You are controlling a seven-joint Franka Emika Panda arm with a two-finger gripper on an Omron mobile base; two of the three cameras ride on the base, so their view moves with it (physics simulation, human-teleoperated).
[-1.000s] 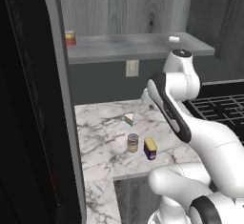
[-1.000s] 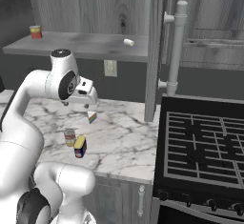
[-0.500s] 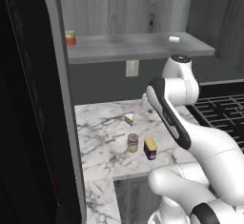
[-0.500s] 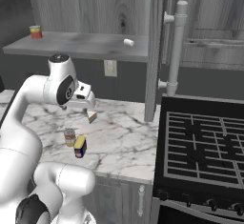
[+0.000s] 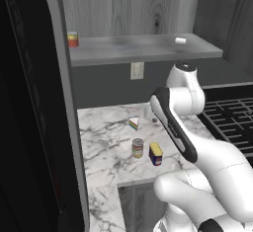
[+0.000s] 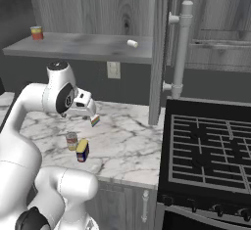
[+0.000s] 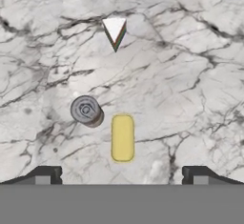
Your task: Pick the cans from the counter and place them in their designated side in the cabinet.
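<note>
- The hand (image 7: pixel 122 173) hangs above the surface (image 7: pixel 190 75), looking straight down on it, with its two dark fingertips (image 7: pixel 47 174) spread wide and nothing between them.
- In the right base view the hand (image 6: pixel 87 107) sits at the end of the bent white arm, over the back part of the surface (image 6: pixel 127 141).
- The boxy can (image 7: pixel 122 137), seen from above as a yellow top, lies just ahead of the fingertips, about midway between them and closest to the hand of all the things.
- The round can (image 7: pixel 86 110) stands upright just beside the boxy can, to its left and a little farther from the fingertips in the hand view; the two look apart, though only narrowly.
- From the base views the round can (image 5: pixel 138 148) and boxy can (image 5: pixel 155 153) stand side by side on the surface (image 5: pixel 104 152), below and in front of the hand.
- The striped wedge (image 7: pixel 115 31) lies well beyond both cans in the hand view, apart from them.
- The cabinet shelf (image 6: pixel 83 48) runs above and behind the hand; a red-and-yellow can (image 6: pixel 36 33) stands near its left end, and a small white thing (image 6: pixel 132 43) lies farther right.
- The stove grate (image 6: pixel 211 148) lies well off to the hand's right.
</note>
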